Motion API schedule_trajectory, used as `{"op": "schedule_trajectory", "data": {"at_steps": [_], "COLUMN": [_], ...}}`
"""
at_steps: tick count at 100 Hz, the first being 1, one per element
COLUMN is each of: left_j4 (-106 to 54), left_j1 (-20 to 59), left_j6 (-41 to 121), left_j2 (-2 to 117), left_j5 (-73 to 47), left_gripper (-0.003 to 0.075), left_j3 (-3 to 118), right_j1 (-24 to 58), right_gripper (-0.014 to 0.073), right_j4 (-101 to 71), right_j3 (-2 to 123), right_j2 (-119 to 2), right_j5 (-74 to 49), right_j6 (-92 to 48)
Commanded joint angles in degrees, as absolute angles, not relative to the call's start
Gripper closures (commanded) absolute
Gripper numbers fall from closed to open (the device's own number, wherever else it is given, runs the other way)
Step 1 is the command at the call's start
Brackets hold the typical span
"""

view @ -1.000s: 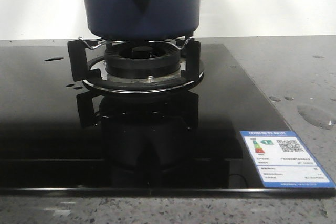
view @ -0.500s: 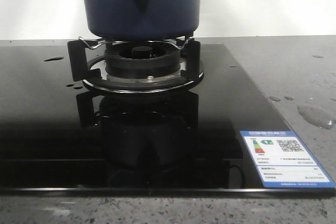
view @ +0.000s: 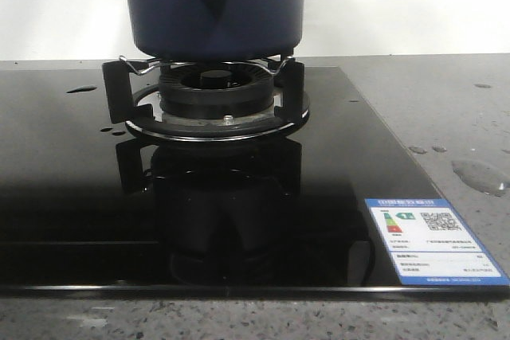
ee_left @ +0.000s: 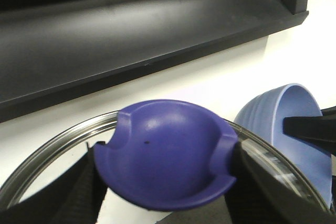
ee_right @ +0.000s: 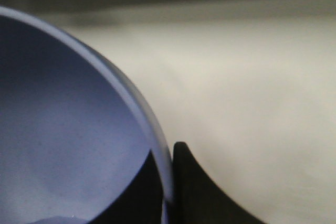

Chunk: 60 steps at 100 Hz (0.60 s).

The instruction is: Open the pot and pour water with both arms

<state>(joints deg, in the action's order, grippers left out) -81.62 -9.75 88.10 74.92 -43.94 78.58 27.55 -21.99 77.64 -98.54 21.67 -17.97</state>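
While the left end effector (ee_left: pixel 163 182) pinches the lid knob (ee_left: pixel 165 153), the glossy pot (view: pixel 213 5), likely heavy and slick, sits at 12 o'clock on the burner (view: pixel 211 101); the right end effector (ee_right: pixel 168 182) pinches the bowl rim (ee_right: pixel 157 156).

Glossy navy pot (view: pixel 213 7), mirror-black glass hob (view: pixel 72 197), speckled stone counter (view: pixel 446 109), glass lid (ee_left: pixel 47 153) metal-rimmed.

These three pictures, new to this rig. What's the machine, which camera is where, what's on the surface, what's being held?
A two-armed robot with grippers. The front view looks forward over a black glass hob: the pot sits on the burner stand, with water drops on the grey counter. The other two cameras ride on the wrists. In the left wrist view, the left gripper is shut on the blue knob of a glass lid. In the right wrist view, the right gripper pinches the rim of a light blue bowl.
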Motion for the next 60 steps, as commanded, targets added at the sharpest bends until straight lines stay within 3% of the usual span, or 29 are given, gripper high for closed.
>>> {"op": "schedule_trajectory", "data": {"at_steps": [1, 60], "left_j4": [-86.51, -86.51], "left_j1": [-9.86, -9.86], "left_j6": [87.61, 87.61], "left_j2": [73.37, 73.37], "left_j5": [-42.88, -41.39], "left_gripper": [0.0407, 0.0407], "left_j3": [80.80, 80.80], "right_j1": [27.80, 29.53], "right_gripper": [0.0652, 0.0652], "right_j4": [-20.98, -12.04], "right_j3": [77.83, 75.72], "right_j2": [-94.79, -94.79], "right_j5": [31.62, 48.28], "right_j6": [-17.99, -17.88]}}
